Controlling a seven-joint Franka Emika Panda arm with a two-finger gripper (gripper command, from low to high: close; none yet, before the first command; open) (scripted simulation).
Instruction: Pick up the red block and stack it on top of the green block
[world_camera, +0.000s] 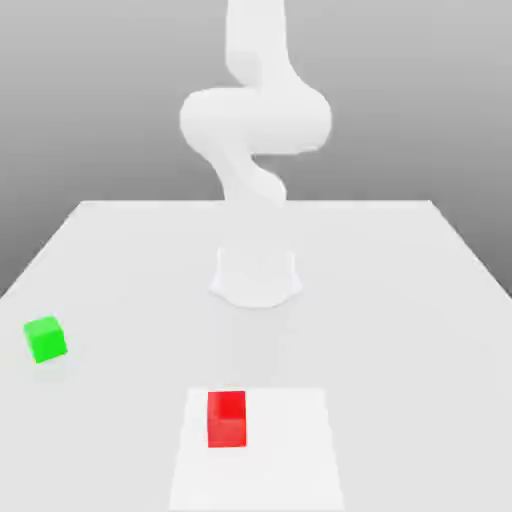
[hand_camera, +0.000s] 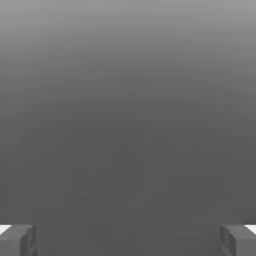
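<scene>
So the red block (world_camera: 227, 418) is sitting closest to the camera in the exterior view, down near the front edge of the white table (world_camera: 420, 300), on a slightly brighter rectangular patch (world_camera: 290, 450) of the surface. It's lying flat, nothing touching it. The green block (world_camera: 45, 339) is sitting well apart from it, off toward the exterior view's left and a bit further back, also flat on the table and looking turned a little compared to the red one. The two cubes are looking about the same size.

Behind them, the white arm (world_camera: 255, 120) is rising from its round base (world_camera: 256, 275) in the middle of the table and folding up over itself, well clear of both blocks.

In the hand view, the gripper (hand_camera: 128, 240) is standing spread wide with nothing between its fingers (hand_camera: 17, 240), each grey fingertip poking in at an opposite corner, and plain grey is stretching out in front of them.
</scene>
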